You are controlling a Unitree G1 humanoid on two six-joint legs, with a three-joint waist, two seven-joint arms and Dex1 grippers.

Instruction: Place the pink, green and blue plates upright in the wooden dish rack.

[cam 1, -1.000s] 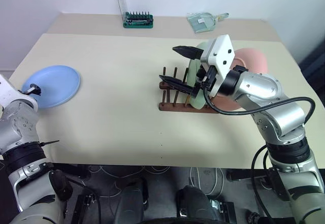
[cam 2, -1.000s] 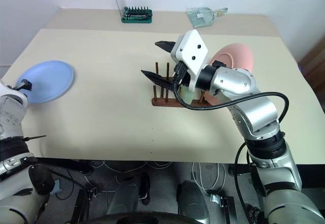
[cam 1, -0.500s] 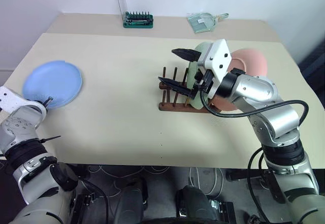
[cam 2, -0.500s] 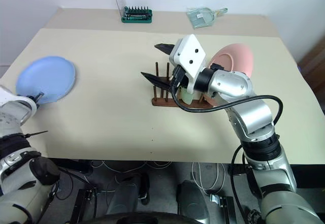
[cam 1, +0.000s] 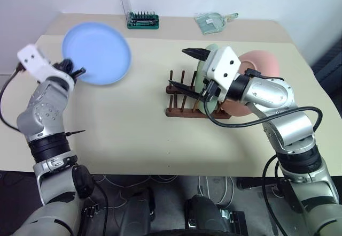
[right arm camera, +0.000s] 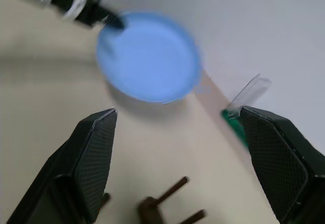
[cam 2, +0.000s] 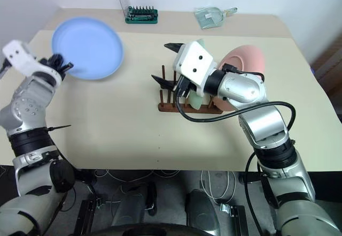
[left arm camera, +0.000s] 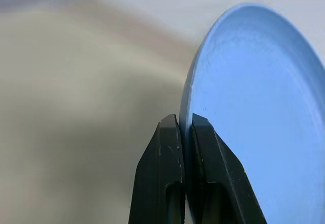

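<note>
My left gripper is shut on the rim of the blue plate and holds it tilted in the air above the table's left side. In the left wrist view both fingers pinch the plate's edge. The wooden dish rack sits mid-table. The green plate stands upright among its pegs, and the pink plate stands at its right end, both partly hidden by my right arm. My right gripper hovers open above the rack's left end, holding nothing. From the right wrist view I see the blue plate.
A green bit-set case with a clear lid and a translucent green dustpan lie along the table's far edge. Bare tabletop lies between the two arms and in front of the rack.
My left gripper shut on the blue plate's rim and lifted it off the table, swinging it up and to the right. The right hand stayed over the rack, its wrist rolling a little.
</note>
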